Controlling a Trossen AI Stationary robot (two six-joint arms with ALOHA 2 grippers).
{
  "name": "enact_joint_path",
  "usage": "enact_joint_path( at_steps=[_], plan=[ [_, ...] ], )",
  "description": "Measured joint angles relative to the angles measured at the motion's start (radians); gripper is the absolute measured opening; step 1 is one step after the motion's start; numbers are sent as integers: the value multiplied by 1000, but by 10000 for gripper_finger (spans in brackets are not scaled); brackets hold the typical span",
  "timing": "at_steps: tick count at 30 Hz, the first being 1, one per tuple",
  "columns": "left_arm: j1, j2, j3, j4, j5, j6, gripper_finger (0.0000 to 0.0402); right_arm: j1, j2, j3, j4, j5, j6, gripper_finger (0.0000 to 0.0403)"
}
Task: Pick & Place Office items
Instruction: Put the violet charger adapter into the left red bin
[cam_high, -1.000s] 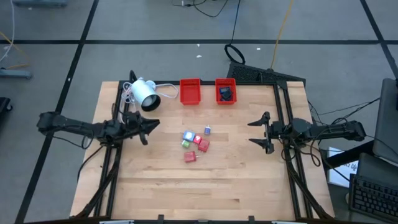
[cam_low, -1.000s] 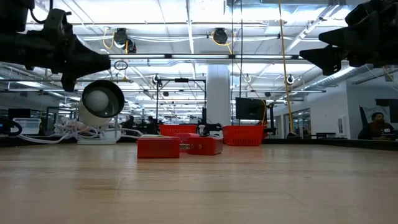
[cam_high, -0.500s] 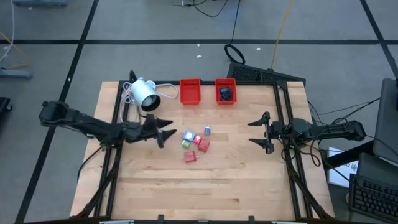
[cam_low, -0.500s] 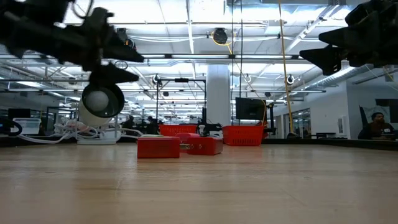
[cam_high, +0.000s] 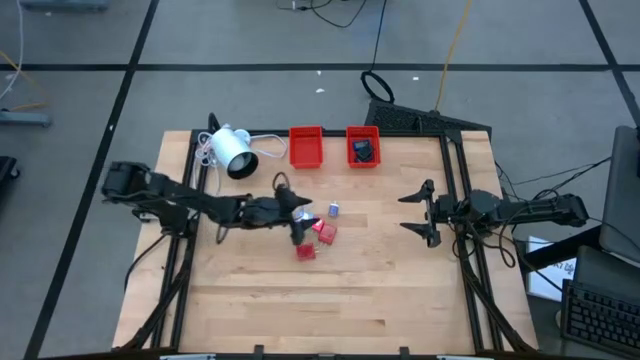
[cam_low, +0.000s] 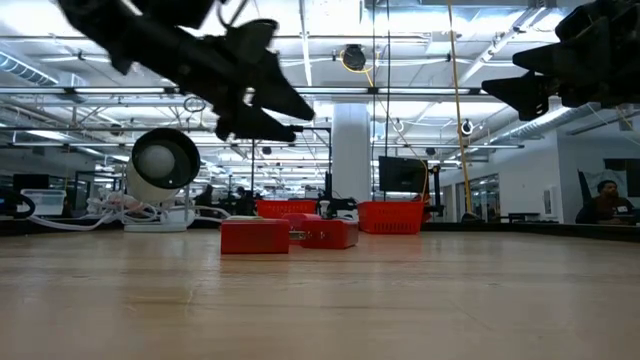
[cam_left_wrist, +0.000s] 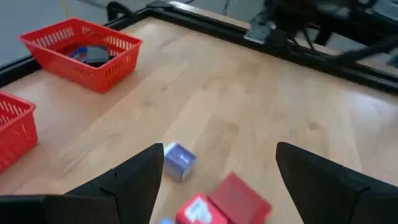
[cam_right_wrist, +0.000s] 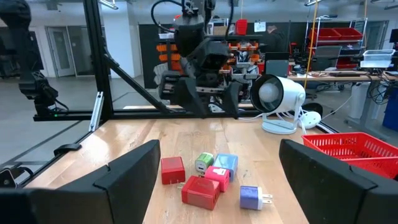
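Note:
Several small office items lie in a loose cluster at the middle of the table: red blocks (cam_high: 305, 251) (cam_high: 325, 232), a pale blue piece (cam_high: 334, 209), and a green-and-white one (cam_right_wrist: 204, 163). My left gripper (cam_high: 298, 216) hovers open well above the left side of the cluster; in its wrist view the pale blue piece (cam_left_wrist: 179, 162) and red blocks (cam_left_wrist: 239, 196) lie on the table between and beyond its fingers. My right gripper (cam_high: 402, 212) waits open at the table's right side, raised and pointing toward the cluster.
Two red trays stand at the far edge, the left one (cam_high: 305, 147) and the right one (cam_high: 362, 148), which has a black piece inside. A white lamp-like device (cam_high: 233, 152) with a cable sits at the far left. Bare wood lies along the near half of the table.
My left gripper has swept from beside the white device toward the table's right, reaching out over the cluster of items. On the way its fingers have opened. The items have stayed where they were.

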Motion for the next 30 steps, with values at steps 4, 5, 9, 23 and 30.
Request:
enact_joint_path(
  at_steps=[4,5,9,23,30],
  plan=[
    [24,110,134,-163,-3,-27,315,0,0,0,0,0,0,320],
    [27,139,173,-209,-3,-37,315,0,0,0,0,0,0,320],
    [43,253,339,-391,-3,-96,315,0,0,0,0,0,0,320],
    [75,518,670,-737,-72,-265,315,0,0,0,0,0,0,320],
    [93,555,673,-734,-74,-341,315,0,0,0,0,0,0,320]
  ],
)
